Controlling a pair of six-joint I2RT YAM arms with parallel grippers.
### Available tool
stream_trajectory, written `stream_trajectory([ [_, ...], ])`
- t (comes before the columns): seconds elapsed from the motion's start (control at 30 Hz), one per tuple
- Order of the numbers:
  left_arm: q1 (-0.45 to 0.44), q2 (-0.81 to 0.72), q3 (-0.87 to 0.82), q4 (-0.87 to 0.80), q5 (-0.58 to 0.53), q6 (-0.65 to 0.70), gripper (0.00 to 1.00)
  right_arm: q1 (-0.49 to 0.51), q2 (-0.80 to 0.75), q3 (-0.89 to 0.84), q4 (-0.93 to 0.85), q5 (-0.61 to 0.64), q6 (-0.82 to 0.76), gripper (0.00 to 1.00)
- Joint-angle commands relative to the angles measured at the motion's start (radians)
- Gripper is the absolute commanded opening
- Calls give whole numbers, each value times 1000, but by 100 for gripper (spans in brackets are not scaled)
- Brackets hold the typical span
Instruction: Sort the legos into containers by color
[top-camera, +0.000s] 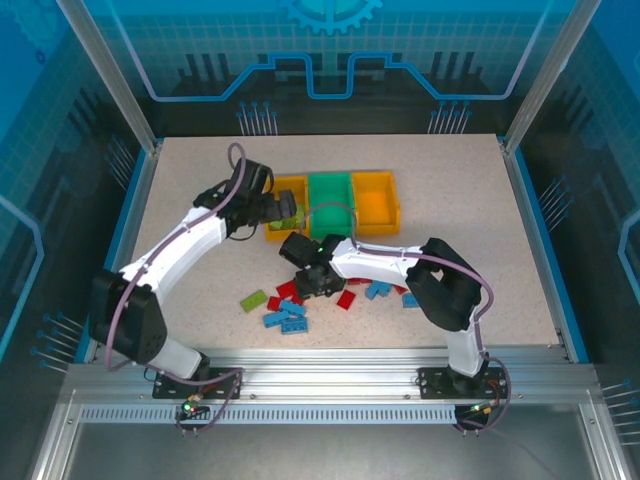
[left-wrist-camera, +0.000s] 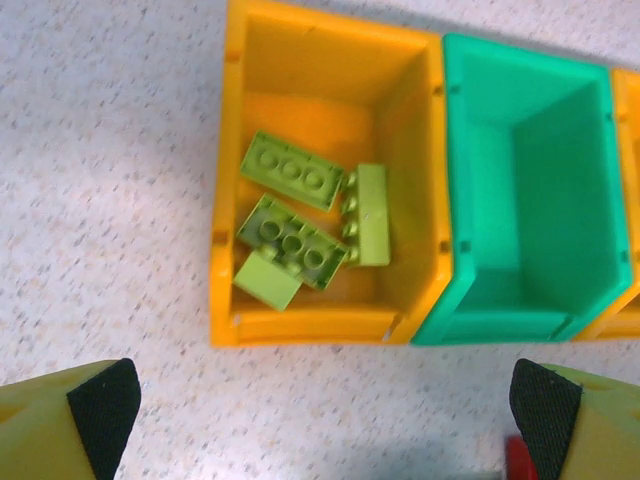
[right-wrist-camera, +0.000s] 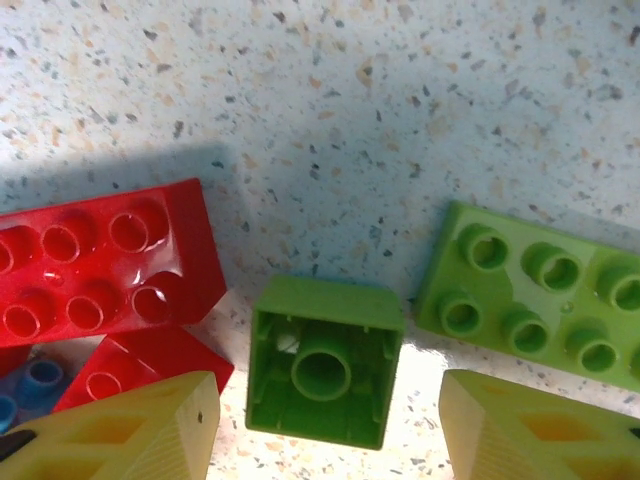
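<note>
- My left tool (left-wrist-camera: 325, 405) hangs over the desk (left-wrist-camera: 100, 150), fingers wide apart at the bottom corners of the left wrist frame, nothing between them.
- Above it, centre-left, the left orange bin (left-wrist-camera: 225, 200) holds four lime legos (left-wrist-camera: 293, 240). The green bin (left-wrist-camera: 470, 200) joins its right side.
- My right tool (right-wrist-camera: 325, 400) sits low, fingers apart, straddling an upturned lime brick (right-wrist-camera: 320, 330) with a gap on each side.
- There's a red brick (right-wrist-camera: 100, 260) at left and a long lime brick (right-wrist-camera: 540, 290) at right.
- From above, loose legos (top-camera: 285, 320) lie mid-frame, below the green bin.
</note>
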Motion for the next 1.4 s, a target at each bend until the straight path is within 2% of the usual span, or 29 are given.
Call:
stream_trajectory([
  [0.0,10,-70,-96,18,-27,-9,99,16,33,28,-31,9,15,60],
  [0.33,9,-226,-284,6,-54,-36,99,6,60,49,-41,24,7,41],
  [0.63,9,-339,-412,-34,-51,-101,99,3,2,105,-77,50,-30,36],
  [0.8,9,-396,-490,-68,-37,-184,99,-21,-20,228,-121,65,-87,35],
  [0.97,8,-462,-586,-78,-11,-289,99,-92,20,365,-131,62,-129,35],
  [1.1,8,-479,-632,-99,19,-342,99,-143,94,473,-109,16,-153,35],
  [1.37,0,-440,-639,-87,103,-340,99,-231,315,759,-136,-39,-163,33],
])
